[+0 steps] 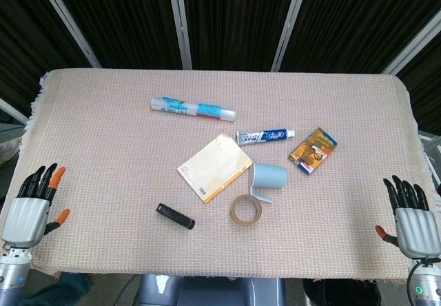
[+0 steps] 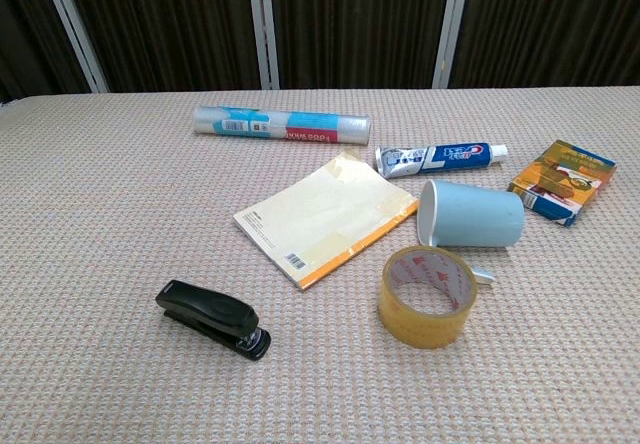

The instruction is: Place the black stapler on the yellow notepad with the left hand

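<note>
The black stapler (image 1: 174, 216) (image 2: 212, 318) lies flat on the woven cloth, near the front and left of centre. Just behind it and to the right lies the yellow notepad (image 1: 214, 167) (image 2: 327, 217), turned at an angle, with nothing on it. My left hand (image 1: 32, 206) hovers over the table's front left corner, fingers spread, holding nothing, far to the left of the stapler. At the front right corner my right hand (image 1: 411, 217) is likewise spread and holds nothing. Neither hand shows in the chest view.
A tape roll (image 1: 246, 210) (image 2: 427, 295) and a light blue cup (image 1: 268, 178) (image 2: 471, 214) on its side lie right of the notepad. Behind them are a toothpaste tube (image 1: 265, 136) (image 2: 441, 157), a plastic-wrap roll (image 1: 193, 107) (image 2: 283, 123) and an orange box (image 1: 313, 149) (image 2: 563, 181).
</note>
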You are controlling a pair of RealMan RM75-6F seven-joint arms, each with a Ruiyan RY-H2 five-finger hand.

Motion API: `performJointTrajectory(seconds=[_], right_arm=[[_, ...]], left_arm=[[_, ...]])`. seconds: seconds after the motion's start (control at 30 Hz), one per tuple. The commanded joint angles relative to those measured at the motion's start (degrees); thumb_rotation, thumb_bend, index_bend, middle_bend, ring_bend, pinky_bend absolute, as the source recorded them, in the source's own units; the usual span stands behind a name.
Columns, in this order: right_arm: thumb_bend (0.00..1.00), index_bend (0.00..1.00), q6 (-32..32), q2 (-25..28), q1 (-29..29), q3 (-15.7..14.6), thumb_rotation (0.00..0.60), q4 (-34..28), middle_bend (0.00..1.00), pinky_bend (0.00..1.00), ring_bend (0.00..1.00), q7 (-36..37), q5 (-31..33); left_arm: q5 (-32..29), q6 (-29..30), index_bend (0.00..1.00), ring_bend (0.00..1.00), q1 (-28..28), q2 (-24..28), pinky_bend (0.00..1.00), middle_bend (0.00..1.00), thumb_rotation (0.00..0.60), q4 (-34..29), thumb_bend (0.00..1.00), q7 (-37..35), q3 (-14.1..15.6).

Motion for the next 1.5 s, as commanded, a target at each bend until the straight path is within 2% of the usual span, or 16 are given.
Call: performJointTrajectory(seconds=[0.03, 0.3, 0.43, 0.57, 0.7, 0.83, 0.9, 1.2, 1.5], right_arm=[[0.11, 0.0, 0.2, 0.1, 0.0, -0.1, 0.6, -0.1, 0.0, 0.0, 0.0, 0.1, -0.3], [0.11, 0.0, -0.4, -0.1, 0.3, -0.2, 0.6, 0.0, 0.0, 0.0, 0.0, -0.2, -0.2], [0.11, 0.0, -0.2, -0.1, 0.2, -0.3, 0.6, -0.1, 0.0, 0.0, 0.0, -0.3, -0.4], [0.11, 0.0, 0.2, -0.3, 0.2, -0.4, 0.6, -0.2, 0.0, 0.0, 0.0, -0.3, -1.0], [0.11, 0.0, -0.3, -0.4, 0.5, -0.2, 0.6, 0.2, 0.0, 0.0, 0.0, 0.0, -0.7], [0.11, 0.0, -0.7, -0.4, 0.9, 0.0, 0.6, 0.6, 0.0, 0.0, 0.0, 1.0, -0.7], [0.11, 0.0, -0.4, -0.3, 0.9, 0.0, 0.6, 0.9, 0.0, 0.0, 0.0, 1.6, -1.1], [0.11, 0.0, 1.2, 0.2, 0.3, -0.3, 0.6, 0.9, 0.0, 0.0, 0.0, 3.3, -2.7], [0.11, 0.0, 1.5, 0.5, 0.2, -0.2, 0.6, 1.0, 0.0, 0.0, 0.0, 4.2, -2.9]], left_arm=[[-0.2, -0.3, 0.0, 0.0, -0.1, -0.1, 0.14, 0.01, 0.6, 0.1, 0.23, 0.3, 0.1], [-0.5, -2.0, 0.0, 0.0, -0.9, -0.6, 0.14, 0.03, 0.6, 0.3, 0.23, -0.4, 0.1], [0.2, -4.7, 0.0, 0.04, -2.6, -1.7, 0.17, 0.07, 0.6, 0.7, 0.23, -2.0, 0.4], [1.1, -9.2, 0.0, 0.09, -5.5, -4.2, 0.22, 0.13, 0.6, 1.5, 0.23, -3.2, 0.9], [0.4, -16.9, 0.03, 0.11, -9.7, -6.9, 0.22, 0.15, 0.6, 1.7, 0.23, -4.5, 1.0], [-0.1, -21.3, 0.08, 0.11, -12.8, -9.7, 0.22, 0.16, 0.6, 2.2, 0.23, -6.4, 0.4], [1.0, -23.6, 0.1, 0.11, -14.6, -10.9, 0.22, 0.16, 0.6, 2.2, 0.23, -8.9, 1.2], [5.8, -23.6, 0.14, 0.12, -18.9, -17.5, 0.21, 0.2, 0.6, 6.5, 0.24, -13.2, 1.6], [6.6, -24.3, 0.19, 0.17, -20.9, -20.1, 0.21, 0.25, 0.6, 9.2, 0.24, -14.5, 2.4]])
